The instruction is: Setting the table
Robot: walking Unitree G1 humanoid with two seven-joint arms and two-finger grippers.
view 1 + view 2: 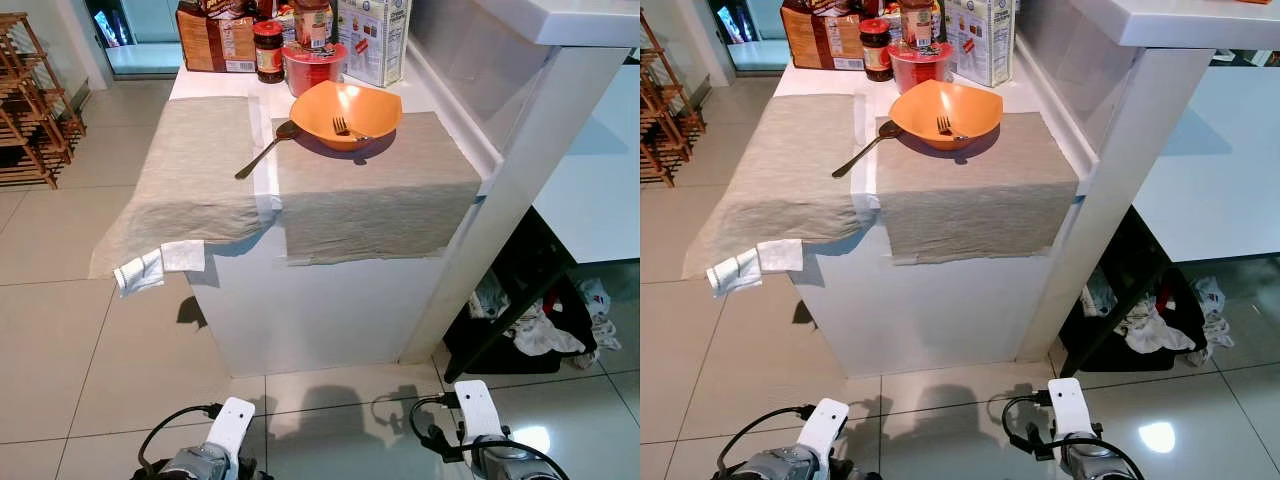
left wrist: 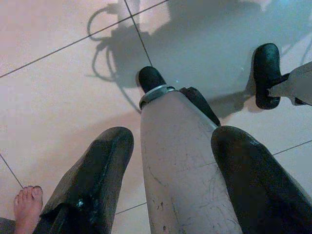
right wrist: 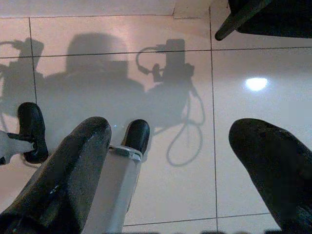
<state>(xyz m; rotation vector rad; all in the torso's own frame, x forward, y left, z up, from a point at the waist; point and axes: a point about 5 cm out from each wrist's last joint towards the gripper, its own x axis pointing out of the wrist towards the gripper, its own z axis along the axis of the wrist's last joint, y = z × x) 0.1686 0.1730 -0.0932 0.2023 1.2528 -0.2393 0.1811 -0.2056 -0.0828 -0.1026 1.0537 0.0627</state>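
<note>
Arms hang low, both wrists showing at the bottom edge of the head views, above the tiled floor (image 1: 60, 340) and well short of the white counter (image 1: 300, 310).

In the left wrist view the left gripper (image 2: 168, 161) points down at the floor with its two black fingers (image 2: 92, 180) spread wide. They close on nothing; the robot's own silver leg (image 2: 180, 165) and black foot sit in the gap behind them. A person's bare toes (image 2: 27, 202) show at the corner of that view.

The right gripper (image 3: 180, 165) also aims at the floor, its fingers (image 3: 68, 175) wide apart and empty, with the arm's shadow cast on the tiles between them.

On the counter lie two grey linen placemats side by side. The left placemat (image 1: 190, 180) droops over the counter's front edge, and the right placemat (image 1: 380, 195) hangs a little past the edge too. An orange bowl (image 1: 345, 113) stands at the far end of the right placemat, with a fork (image 1: 345, 127) resting inside it. A spoon (image 1: 265, 150) lies just beside the bowl, its head near the bowl's rim and its handle angled across the strip between the mats. Behind the bowl stand a red tub (image 1: 312, 66), a red-lidded jar (image 1: 268, 50) and a carton (image 1: 372, 38).
</note>
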